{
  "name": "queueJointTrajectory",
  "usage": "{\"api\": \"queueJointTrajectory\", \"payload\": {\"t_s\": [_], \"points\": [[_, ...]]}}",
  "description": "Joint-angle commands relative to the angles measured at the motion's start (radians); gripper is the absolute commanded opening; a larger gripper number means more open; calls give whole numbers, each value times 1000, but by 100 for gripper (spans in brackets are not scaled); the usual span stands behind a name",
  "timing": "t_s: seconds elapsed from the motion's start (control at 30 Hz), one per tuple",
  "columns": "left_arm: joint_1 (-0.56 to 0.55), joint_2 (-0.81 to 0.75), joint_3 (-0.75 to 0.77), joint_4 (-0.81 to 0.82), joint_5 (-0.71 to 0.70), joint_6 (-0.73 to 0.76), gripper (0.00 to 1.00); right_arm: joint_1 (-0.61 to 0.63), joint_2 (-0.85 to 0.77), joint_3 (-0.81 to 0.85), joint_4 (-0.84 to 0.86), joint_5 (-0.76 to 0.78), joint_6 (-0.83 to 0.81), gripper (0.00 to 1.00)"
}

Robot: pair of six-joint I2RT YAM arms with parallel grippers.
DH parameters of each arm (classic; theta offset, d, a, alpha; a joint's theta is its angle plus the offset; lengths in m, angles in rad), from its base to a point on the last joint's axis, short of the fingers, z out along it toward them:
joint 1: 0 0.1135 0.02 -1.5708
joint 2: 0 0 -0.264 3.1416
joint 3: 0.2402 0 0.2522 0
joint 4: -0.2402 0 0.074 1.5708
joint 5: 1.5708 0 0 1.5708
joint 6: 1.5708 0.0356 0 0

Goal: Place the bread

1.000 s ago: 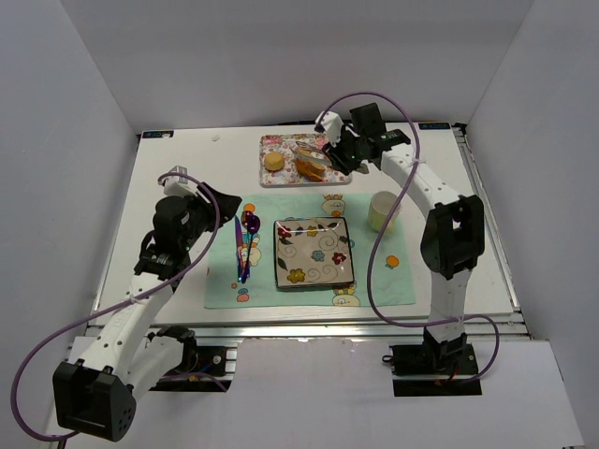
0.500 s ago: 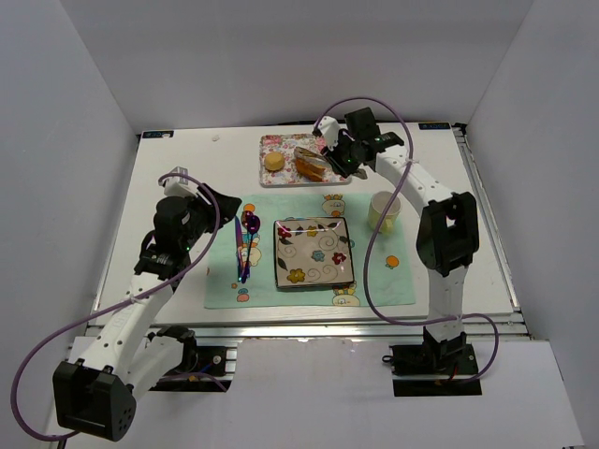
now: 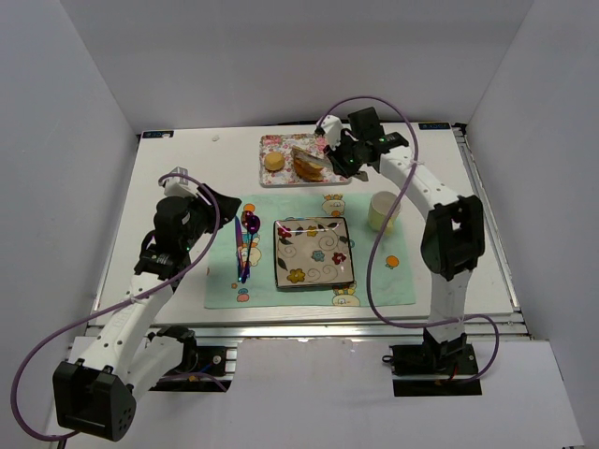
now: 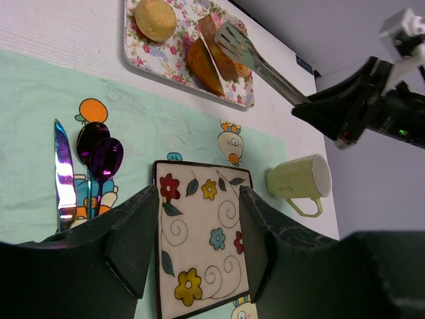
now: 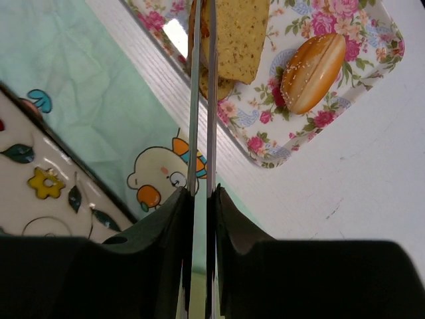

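Note:
Two golden-brown bread slices (image 3: 309,168) lie on a floral tray (image 3: 281,142) at the back of the table. They also show in the right wrist view (image 5: 240,33) and in the left wrist view (image 4: 202,63). My right gripper (image 3: 344,154) is shut on metal tongs (image 5: 202,100). The tongs are squeezed nearly closed, with their tips (image 4: 232,41) at the slices. I cannot tell whether they grip a slice. My left gripper (image 4: 198,232) is open and empty above the placemat, left of the flowered square plate (image 3: 314,253).
The tray also holds a small round bun (image 3: 273,161) and an oblong seeded roll (image 5: 313,63). A pale green mug (image 3: 384,210) stands right of the plate. A knife (image 4: 64,173) and purple spoons (image 4: 99,156) lie on the green placemat (image 3: 225,281), left of the plate.
My right gripper with the tongs has shifted slightly over the tray, and the tong tips stay at the bread slices. The left arm has not moved.

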Motion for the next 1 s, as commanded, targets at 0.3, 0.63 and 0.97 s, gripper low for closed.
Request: {"api": "queueJointTrajectory", "payload": {"t_s": [0.3,0.63,0.97], "points": [[1,-22,16,13,-12,7,61,-4,-556,-567,5,-238,-78,4],[1,-2,1,45,15,1,61,27,-826,-942,-17,-200,-150,16],[1,3,13,41,13,4,61,25,-819,-836,-55,-287,-147,52]]}}
